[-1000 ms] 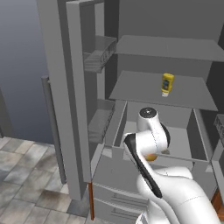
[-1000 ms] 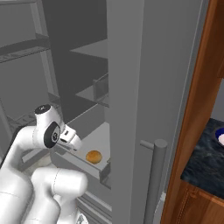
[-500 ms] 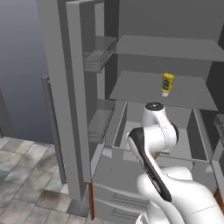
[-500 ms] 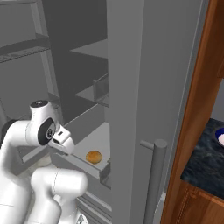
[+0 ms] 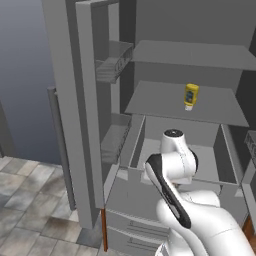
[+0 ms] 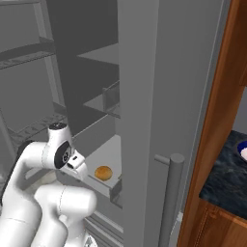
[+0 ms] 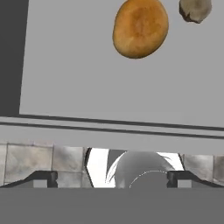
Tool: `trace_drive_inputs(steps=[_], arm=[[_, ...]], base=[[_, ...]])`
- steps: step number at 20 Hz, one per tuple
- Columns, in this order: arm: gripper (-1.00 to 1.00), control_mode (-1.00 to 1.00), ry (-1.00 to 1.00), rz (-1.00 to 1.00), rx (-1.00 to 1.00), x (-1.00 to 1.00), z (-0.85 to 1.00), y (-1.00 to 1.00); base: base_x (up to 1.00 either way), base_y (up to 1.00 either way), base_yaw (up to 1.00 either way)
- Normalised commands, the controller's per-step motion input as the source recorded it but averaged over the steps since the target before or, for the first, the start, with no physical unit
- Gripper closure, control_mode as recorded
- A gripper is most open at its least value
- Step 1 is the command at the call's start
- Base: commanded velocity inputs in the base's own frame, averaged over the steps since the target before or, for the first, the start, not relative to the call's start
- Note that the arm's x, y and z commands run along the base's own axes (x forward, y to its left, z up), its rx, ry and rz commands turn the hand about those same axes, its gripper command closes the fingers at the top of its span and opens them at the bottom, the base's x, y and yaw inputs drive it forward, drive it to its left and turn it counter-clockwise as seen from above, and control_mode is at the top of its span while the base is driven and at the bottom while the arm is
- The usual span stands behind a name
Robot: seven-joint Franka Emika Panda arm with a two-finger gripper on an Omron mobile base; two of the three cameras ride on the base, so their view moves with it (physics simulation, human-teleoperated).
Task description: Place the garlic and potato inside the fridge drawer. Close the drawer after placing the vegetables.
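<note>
- Grey fridge drawer [image 7: 87, 65] floor lies bare below the potato [image 7: 140, 28] and garlic [image 7: 195, 9].
- Front rim crosses beneath.
- My gripper [image 7: 112, 177] jaws stand wide apart, empty.

A big grey fridge [image 5: 165, 60] stands open. Its door [image 5: 75, 100] swings out to the left and has wire racks [image 5: 111, 67] on the inside. Flat grey shelves [image 5: 190, 52] sit inside the fridge. A small yellow bottle [image 5: 190, 95] stands on the lower shelf, near its front edge. The floor [image 5: 30, 200] has grey and brown stone tiles. A brown wood cabinet [image 6: 217, 120] stands to the right, with a dark stone counter [image 6: 226, 178].
</note>
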Motion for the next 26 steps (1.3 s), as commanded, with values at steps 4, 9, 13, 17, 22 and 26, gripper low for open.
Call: trace_drive_inputs(steps=[4,9,13,17,22,26], arm=[[-1.0,-1.0,0.01,0.0,0.0,0.62,-0.35,-0.21],[-1.0,-1.0,0.0,0.0,0.0,0.65,0.0,-0.3],[-1.0,-1.0,0.0,0.0,0.0,0.76,0.0,-0.3],[-1.0,-1.0,0.0,0.0,0.0,0.71,0.0,-0.29],[-1.0,-1.0,0.0,0.0,-0.01,0.73,0.0,-0.19],[-1.0,-1.0,-0.06,0.0,-0.06,0.67,0.11,-0.12]], base=[[0.0,0.0,0.0],[0.0,0.0,0.0],[0.0,0.0,0.0],[0.0,0.0,0.0],[0.0,0.0,0.0],[0.0,0.0,0.0]])
